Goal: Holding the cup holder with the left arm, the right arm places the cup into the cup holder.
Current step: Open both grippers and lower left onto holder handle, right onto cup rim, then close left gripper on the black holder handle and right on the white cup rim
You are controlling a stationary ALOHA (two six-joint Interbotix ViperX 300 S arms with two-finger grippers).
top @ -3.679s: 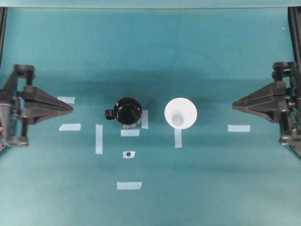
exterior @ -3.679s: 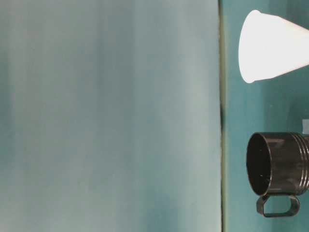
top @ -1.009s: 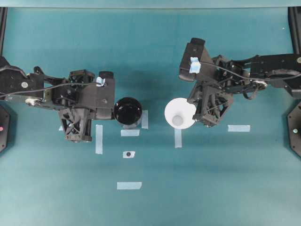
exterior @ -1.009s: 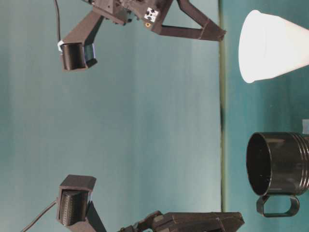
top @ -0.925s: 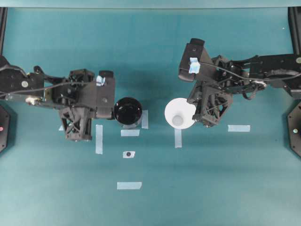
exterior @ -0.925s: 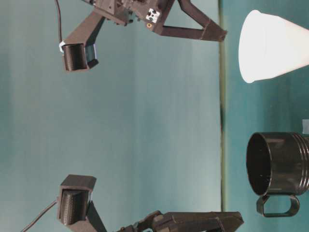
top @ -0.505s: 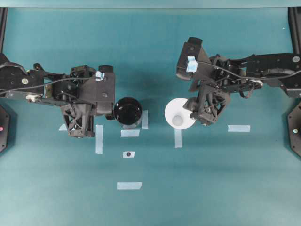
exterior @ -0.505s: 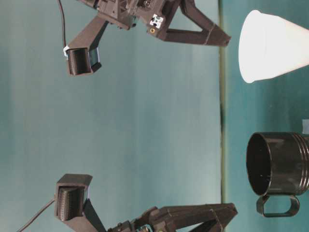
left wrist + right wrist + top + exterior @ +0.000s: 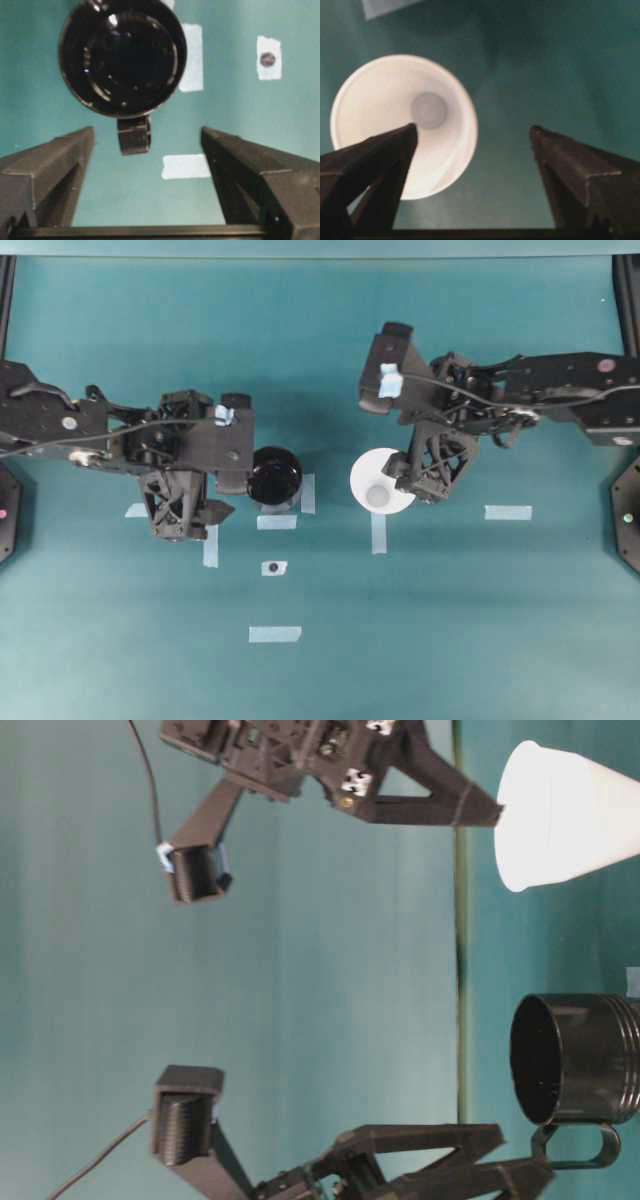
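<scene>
Early stage, nothing gripped yet. In the overhead view the cup holder (image 9: 274,477) stands on the teal table (image 9: 450,620) just left of centre and the cup (image 9: 381,482) just right of centre, apart from each other w/ tape strips between and below them. Cup isn't in the holder; neither item is lifted as far as the views show. The left arm (image 9: 120,435) comes in from the left edge, its gripper (image 9: 147,145) spread wide: the left wrist view shows both fingers low in frame w/ the holder's small handle sitting between them, level with the tips, no contact visible. The right arm (image 9: 520,400) comes in from the right edge, its gripper (image 9: 475,132) also spread wide; in the right wrist view one finger overlaps the cup's rim at lower left, the other is well off to the right over bare table, so the cup isn't squarely between them yet. Whether that finger touches the rim can't be told. Left to do, judging from this: close on holder, close on cup, lift, carry over, lower in. Holder looks glossy black, round, open top w/ light glints on the inner rings, handle pointing toward the left arm. Cup is plain white, wide rim tapering to a small greyish base, upright, mouth up, empty.
</scene>
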